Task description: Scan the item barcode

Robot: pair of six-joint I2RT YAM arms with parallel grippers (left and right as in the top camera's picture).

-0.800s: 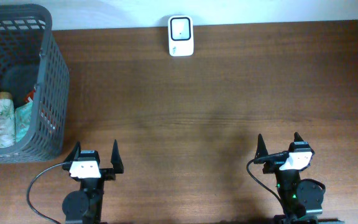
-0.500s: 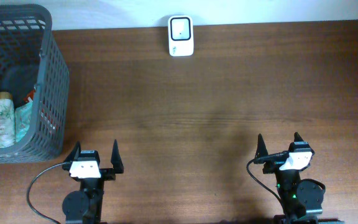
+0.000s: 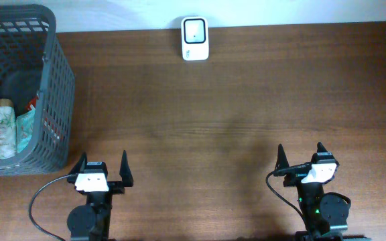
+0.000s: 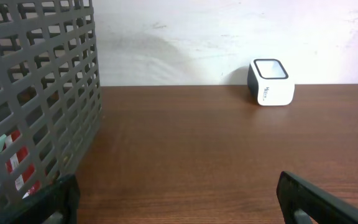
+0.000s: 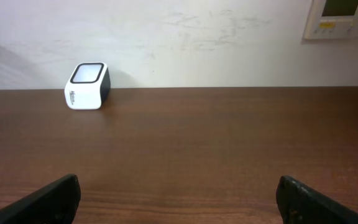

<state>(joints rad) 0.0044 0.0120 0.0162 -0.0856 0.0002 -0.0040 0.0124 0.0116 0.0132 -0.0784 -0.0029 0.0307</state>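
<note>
Beside the scuffed white wall [image 5: 229, 37], a scanner [image 3: 195, 39] sits on the wooden table [image 3: 246, 100].

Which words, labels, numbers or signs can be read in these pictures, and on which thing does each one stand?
No text can be read for certain.
Barcode scanner: small dark print on its white side, too small to read.
Wall panel: small marks, blurred.
Bottle in the basket: patterned wrap, no legible words.
</note>
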